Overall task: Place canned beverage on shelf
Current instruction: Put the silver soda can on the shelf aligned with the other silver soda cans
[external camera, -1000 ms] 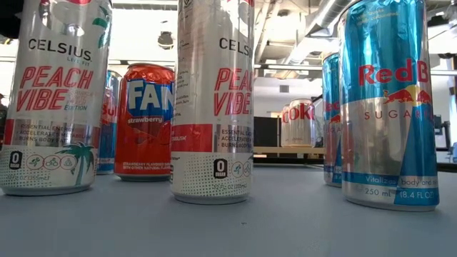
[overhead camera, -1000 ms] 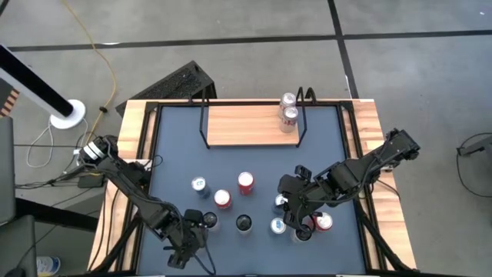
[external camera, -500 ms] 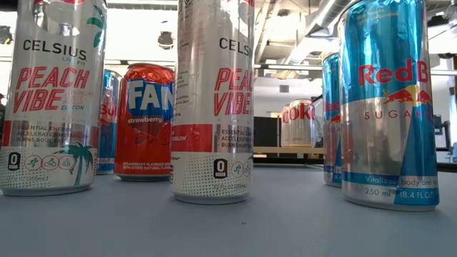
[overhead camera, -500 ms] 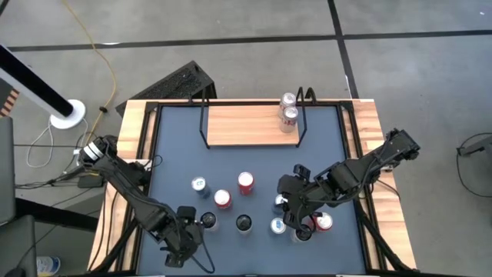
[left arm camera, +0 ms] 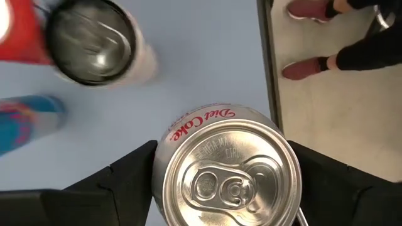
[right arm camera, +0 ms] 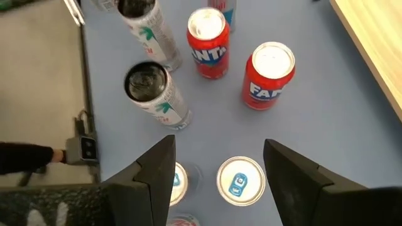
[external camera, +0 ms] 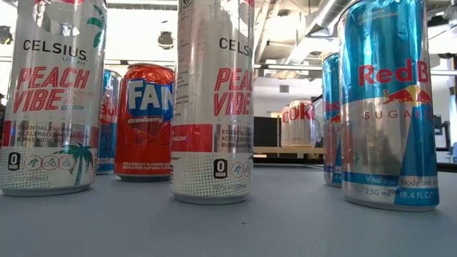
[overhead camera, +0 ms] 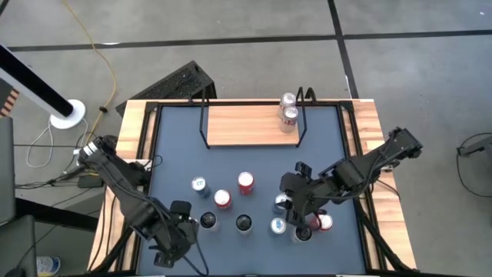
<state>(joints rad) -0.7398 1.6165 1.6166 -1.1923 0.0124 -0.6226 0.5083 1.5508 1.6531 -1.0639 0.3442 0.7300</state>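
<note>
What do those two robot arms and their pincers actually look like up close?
Both arms are dark, nearly black, built from jointed segments. The left arm has a pale, silvery joint near its base. Each ends in a pincer of two flat, wedge-shaped black fingers: left pincer, right pincer. No markings show on them.

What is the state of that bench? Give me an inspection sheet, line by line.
Surface: table, dark grey top with wood edges, no spills seen.
Job's things: shelf at the far edge, two cans upright at its right end. The Diet Coke can is upright between the left gripper's fingers.
Clutter: loose cans stand upright across the near half: Fanta, Celsius, Red Bull.
Grippers: left gripper at the near left corner, closed on the Diet Coke can. Right gripper open and empty, above a blue-topped can.
Cables: yellow cable on the floor, left of the table.
Surroundings: a person's shoes beside the table.
</note>
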